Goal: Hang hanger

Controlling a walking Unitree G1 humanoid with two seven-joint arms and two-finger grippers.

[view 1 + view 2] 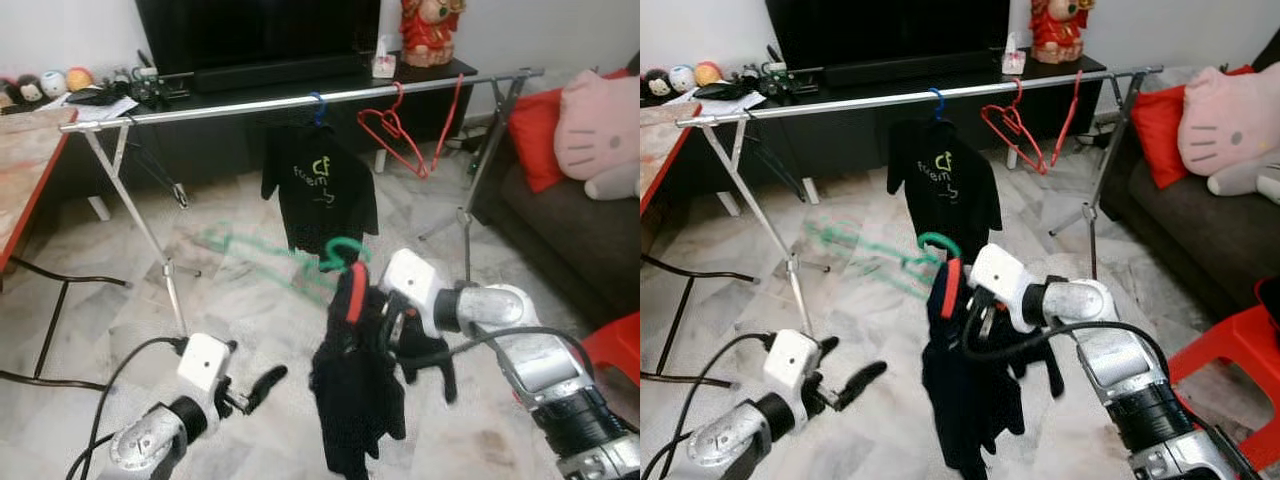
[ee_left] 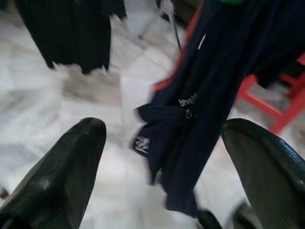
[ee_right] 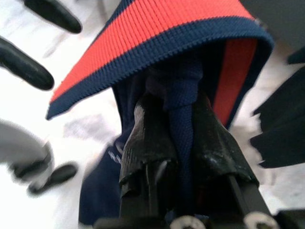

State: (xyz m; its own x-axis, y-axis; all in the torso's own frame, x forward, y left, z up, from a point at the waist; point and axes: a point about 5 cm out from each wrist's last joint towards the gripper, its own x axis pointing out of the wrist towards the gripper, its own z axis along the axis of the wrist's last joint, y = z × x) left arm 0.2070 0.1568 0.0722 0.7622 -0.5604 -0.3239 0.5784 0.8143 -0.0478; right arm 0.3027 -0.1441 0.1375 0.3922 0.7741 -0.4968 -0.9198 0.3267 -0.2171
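A navy shirt [image 1: 355, 400] with a red collar hangs from my right gripper, with a green hanger [image 1: 343, 252] at its collar, low in front of me. My right gripper [image 3: 178, 107] is shut on the navy cloth just under the collar, holding the garment off the floor. The silver rail [image 1: 250, 103] of the drying rack runs across farther back, above the green hanger. It carries a black T-shirt [image 1: 318, 190] on a blue hanger and red hangers [image 1: 395, 135]. My left gripper [image 1: 262, 382] is open, low at the left, pointing toward the navy shirt [image 2: 190, 114] without touching it.
The rack's crossed legs [image 1: 150, 240] stand on the marble floor. A dark sofa with a red cushion [image 1: 535, 135] and pink plush is at the right, a red stool [image 1: 615, 345] at the lower right, and a table [image 1: 20, 170] at the left.
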